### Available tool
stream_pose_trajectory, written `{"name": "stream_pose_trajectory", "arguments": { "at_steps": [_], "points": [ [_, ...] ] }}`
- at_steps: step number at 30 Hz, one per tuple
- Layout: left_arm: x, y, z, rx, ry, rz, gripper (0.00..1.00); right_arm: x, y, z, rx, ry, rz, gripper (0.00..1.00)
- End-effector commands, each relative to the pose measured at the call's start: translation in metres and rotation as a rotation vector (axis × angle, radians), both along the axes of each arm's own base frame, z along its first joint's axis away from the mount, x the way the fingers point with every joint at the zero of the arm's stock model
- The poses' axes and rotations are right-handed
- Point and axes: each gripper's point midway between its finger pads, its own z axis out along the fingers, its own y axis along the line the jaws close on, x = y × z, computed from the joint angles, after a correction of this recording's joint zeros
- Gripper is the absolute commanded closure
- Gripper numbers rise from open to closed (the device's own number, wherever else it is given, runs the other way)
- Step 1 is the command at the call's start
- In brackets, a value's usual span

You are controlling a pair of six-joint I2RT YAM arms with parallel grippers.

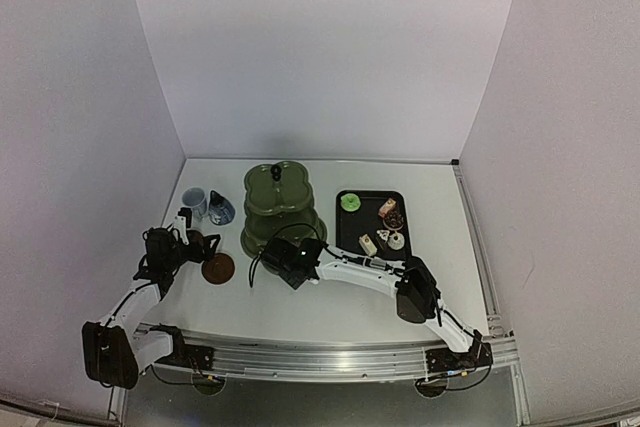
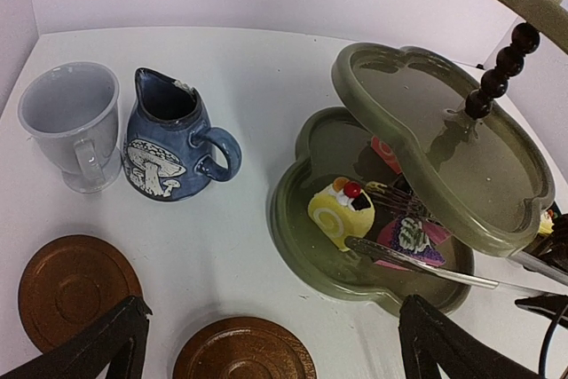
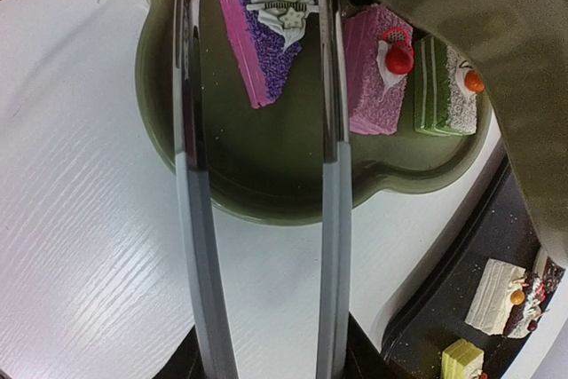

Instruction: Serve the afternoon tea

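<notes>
— Left gripper (image 2: pixel 272 312)?
— Spread wide, gripping nothing, above two brown saucers (image 2: pixel 71 286), near the pale cup (image 2: pixel 71 122) and blue pot (image 2: pixel 169 144).
— Right gripper (image 1: pixel 288 259)?
— Clamped on metal tongs (image 3: pixel 332 219), with the pink wedge cake (image 3: pixel 257 37) between the arms, on the bottom tier (image 3: pixel 266 166) of the green stand (image 1: pixel 262 190).
— Touching the cake?
— Cannot tell, though the tips show beside the yellow roll cake. Jaws barely showing; more cakes (image 2: pixel 386 153) half hidden under the middle tier (image 2: pixel 426 122).
</notes>
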Motion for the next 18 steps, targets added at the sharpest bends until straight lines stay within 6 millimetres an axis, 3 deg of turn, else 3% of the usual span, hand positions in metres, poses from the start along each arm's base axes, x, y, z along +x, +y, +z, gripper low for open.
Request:
{"name": "stream_pose_trajectory", "arguments": {
  "at_steps": [1, 9, 18],
  "points": [
    [0.002, 0.0, 0.011, -0.001, -0.044, -0.01, 0.02, 0.005, 0.001, 0.056, 0.125, -0.05, -0.04, 0.64],
    [0.002, -0.001, 0.011, -0.002, -0.042, -0.013, 0.02, -0.014, -0.011, 0.077, 0.168, 0.006, -0.006, 0.65],
    [0.002, -0.001, 0.011, -0.001, -0.044, -0.013, 0.02, -0.049, -0.023, 0.079, 0.201, 0.15, 0.068, 0.66]
  ]
}}
